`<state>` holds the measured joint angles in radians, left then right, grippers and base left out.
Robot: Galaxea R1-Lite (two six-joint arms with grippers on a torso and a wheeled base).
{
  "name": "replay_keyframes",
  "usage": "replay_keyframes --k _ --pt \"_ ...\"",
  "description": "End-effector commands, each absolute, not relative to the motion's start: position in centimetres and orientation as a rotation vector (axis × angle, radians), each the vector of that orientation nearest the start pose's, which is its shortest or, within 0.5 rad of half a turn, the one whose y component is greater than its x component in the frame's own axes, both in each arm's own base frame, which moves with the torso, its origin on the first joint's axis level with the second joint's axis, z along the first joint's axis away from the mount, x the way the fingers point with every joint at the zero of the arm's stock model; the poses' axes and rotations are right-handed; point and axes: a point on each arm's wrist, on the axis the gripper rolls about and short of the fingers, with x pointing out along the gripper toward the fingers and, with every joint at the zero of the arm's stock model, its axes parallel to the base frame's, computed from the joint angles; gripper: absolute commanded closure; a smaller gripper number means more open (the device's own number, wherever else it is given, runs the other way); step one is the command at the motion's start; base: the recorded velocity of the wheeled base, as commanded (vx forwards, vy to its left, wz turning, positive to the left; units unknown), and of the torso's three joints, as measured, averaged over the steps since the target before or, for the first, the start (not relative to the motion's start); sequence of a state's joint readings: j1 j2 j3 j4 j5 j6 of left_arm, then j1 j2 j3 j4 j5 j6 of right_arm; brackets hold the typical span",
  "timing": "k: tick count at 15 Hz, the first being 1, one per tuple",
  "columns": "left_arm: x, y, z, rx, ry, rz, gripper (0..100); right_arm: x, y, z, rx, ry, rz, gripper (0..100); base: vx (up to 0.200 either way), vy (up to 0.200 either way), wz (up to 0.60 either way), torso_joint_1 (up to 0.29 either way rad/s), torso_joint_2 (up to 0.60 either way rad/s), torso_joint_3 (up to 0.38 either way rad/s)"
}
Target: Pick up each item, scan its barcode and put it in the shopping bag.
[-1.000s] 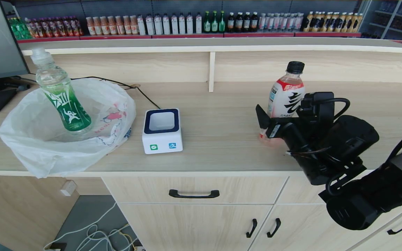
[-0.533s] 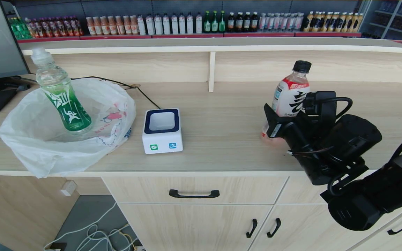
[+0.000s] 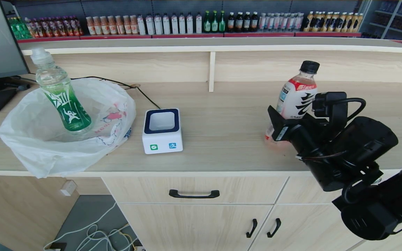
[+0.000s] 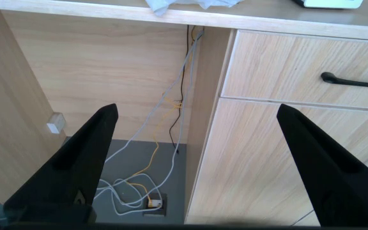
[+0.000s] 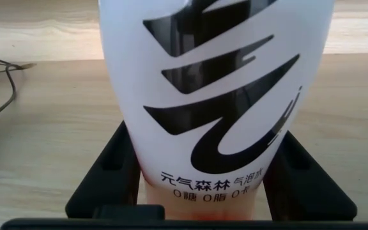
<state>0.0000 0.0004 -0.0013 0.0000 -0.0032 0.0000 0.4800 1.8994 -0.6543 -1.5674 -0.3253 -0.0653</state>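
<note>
Scanner [image 3: 162,130]: a white box with a dark-framed window on top, set on the wooden tabletop [image 3: 222,139]; taken as the reference mark.

White-labelled bottle [image 3: 297,99], black cap: found well to the right of the scanner, tilted with its cap leaning away from the scanner. Its lower body is clamped between the jaws of the right end effector [image 3: 286,122]. In the right wrist view the bottle [image 5: 216,121] is seen pressed on both sides by the black fingers [image 5: 107,172] of that end effector [image 5: 206,191]. Whether the bottle's base touches the tabletop cannot be told.

Shopping bag [image 3: 30,139]: white plastic, spread open just beside the scanner on its left. A green bottle [image 3: 61,94] is lodged inside it, leaning, neck above the bag's rim.

Left end effector [image 4: 197,172]: jaws spread wide with nothing between them, held below the tabletop's edge, left of the scanner, facing the cabinet front. Cables [image 4: 152,191] are seen on the floor beyond it, and a drawer handle [image 4: 353,80] to one side.
</note>
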Motion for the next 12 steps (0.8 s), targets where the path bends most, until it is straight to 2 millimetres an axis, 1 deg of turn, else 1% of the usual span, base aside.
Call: replay_keyframes --k 1,3,4,5,6,8,12 --pt "-2.3 0.0 7.6 0.000 -0.002 -0.003 0 27.5 13.8 18.8 0.078 -0.335 0.150 100 0.000 0.000 0.00 0.000 0.00 0.000" --pt "-2.3 0.0 7.6 0.000 -0.002 -0.003 0 26.3 13.2 19.4 0.085 -0.346 0.153 100 0.000 0.000 0.00 0.000 0.00 0.000" --pt "-2.3 0.0 7.6 0.000 -0.002 -0.003 0 25.5 12.9 19.8 0.088 -0.353 0.157 100 0.000 0.000 0.00 0.000 0.00 0.000" --pt "-2.3 0.0 7.6 0.000 -0.002 -0.003 0 24.2 12.5 20.3 0.086 -0.365 0.166 100 0.000 0.000 0.00 0.000 0.00 0.000" --pt "-2.3 0.0 7.6 0.000 -0.002 -0.003 0 23.2 12.5 20.6 0.089 -0.372 0.183 100 0.000 0.000 0.00 0.000 0.00 0.000" --pt "-2.3 0.0 7.6 0.000 -0.002 -0.003 0 21.9 11.7 21.3 0.097 -0.393 0.183 100 0.000 0.000 0.00 0.000 0.00 0.000" --pt "-2.3 0.0 7.6 0.000 -0.002 -0.003 0 18.6 9.9 21.5 0.077 -0.409 0.188 100 0.000 0.000 0.00 0.000 0.00 0.000"
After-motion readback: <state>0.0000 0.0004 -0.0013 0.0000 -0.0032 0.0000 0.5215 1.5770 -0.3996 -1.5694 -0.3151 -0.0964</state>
